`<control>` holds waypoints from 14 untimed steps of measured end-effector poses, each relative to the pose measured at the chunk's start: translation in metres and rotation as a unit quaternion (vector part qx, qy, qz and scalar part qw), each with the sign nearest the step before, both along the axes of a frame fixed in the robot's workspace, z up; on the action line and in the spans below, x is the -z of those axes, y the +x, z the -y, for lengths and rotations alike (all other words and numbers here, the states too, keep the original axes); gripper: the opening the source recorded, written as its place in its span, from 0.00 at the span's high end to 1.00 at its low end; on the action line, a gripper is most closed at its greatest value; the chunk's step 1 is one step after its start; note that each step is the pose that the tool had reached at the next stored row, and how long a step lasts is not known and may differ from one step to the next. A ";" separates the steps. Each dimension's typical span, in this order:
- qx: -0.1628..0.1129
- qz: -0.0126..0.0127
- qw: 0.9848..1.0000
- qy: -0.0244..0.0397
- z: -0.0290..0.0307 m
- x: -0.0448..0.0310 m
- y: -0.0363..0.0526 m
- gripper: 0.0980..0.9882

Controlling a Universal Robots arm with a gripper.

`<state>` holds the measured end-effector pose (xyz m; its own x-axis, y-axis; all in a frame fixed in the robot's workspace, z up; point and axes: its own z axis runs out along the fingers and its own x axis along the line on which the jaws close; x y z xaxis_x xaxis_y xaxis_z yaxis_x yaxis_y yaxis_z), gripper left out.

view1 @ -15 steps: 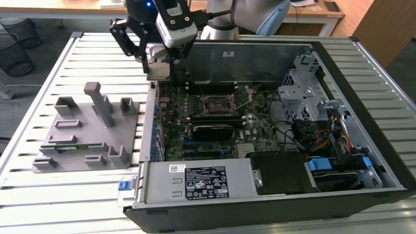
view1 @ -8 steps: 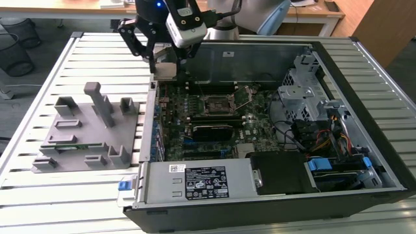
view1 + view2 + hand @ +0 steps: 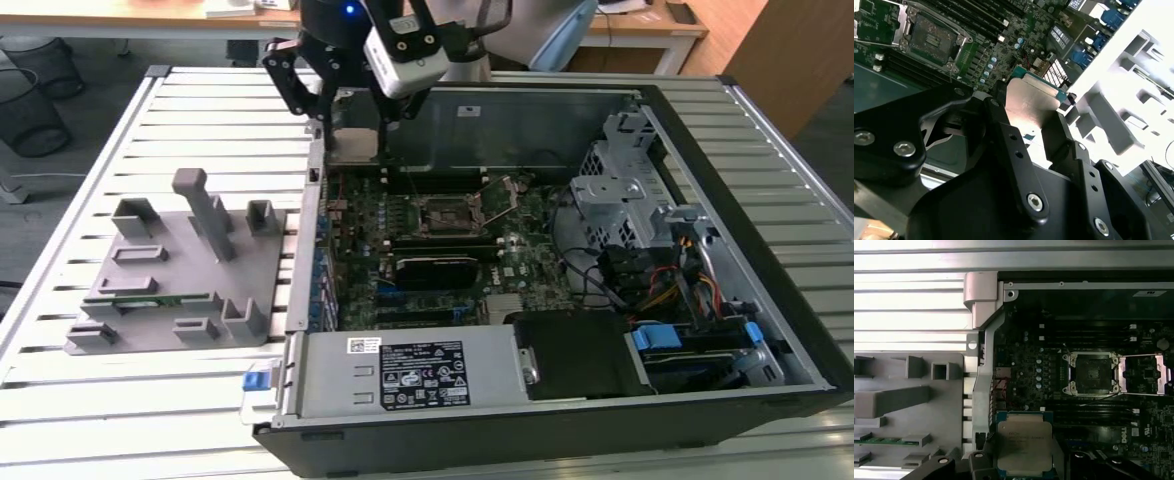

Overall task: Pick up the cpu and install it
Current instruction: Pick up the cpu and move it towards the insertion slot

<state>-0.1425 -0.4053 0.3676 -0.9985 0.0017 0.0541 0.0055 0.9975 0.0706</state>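
The end effector is pinching the cpu by two opposite edges, its fingers pressing in from either side, and is holding it flat, silver top up, above the motherboard just inside the computer case wall. The open socket is lying empty, well apart from the cpu, toward the exterior view's right and nearer that camera, with its retaining frame lying flipped open beside it
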 end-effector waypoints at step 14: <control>-0.001 0.000 1.000 0.000 -0.0101 0.0003 0.0157 0.52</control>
